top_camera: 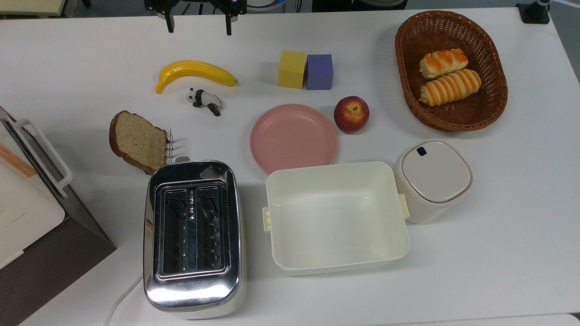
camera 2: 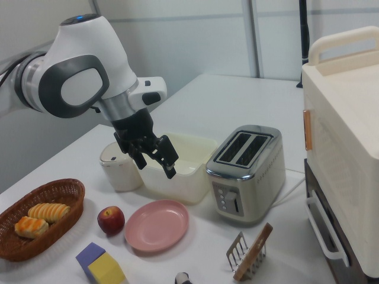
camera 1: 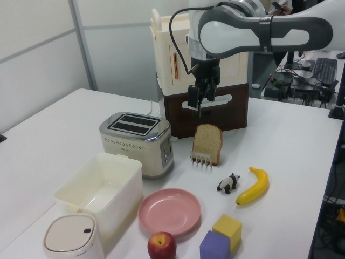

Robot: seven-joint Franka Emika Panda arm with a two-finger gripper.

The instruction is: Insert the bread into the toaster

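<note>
The bread [top_camera: 138, 142], a speckled brown slice with a darker crust, stands on edge against a small wire rack [top_camera: 171, 147], just beyond the toaster [top_camera: 192, 235] in the top view. The chrome toaster's two dark slots face up with nothing in them. My gripper [top_camera: 199, 22] is open at the top view's upper edge, empty and well clear of the slice. In the left view the gripper [camera 1: 200, 100] hangs above the bread [camera 1: 207, 143], with the toaster [camera 1: 137, 140] to the left view's left. The right view has the gripper [camera 2: 155, 157] in the air, the bread [camera 2: 253, 251] edge-on and the toaster [camera 2: 246, 168].
A banana [top_camera: 195, 72], a toy panda [top_camera: 205, 100], yellow [top_camera: 292, 69] and purple [top_camera: 319, 71] blocks, a pink plate [top_camera: 293, 138] and an apple [top_camera: 351, 114] lie mid-table. A cream tub [top_camera: 335, 217], a lidded bin [top_camera: 434, 179], a basket [top_camera: 494, 104] of rolls and a cream appliance [top_camera: 27, 199] stand around.
</note>
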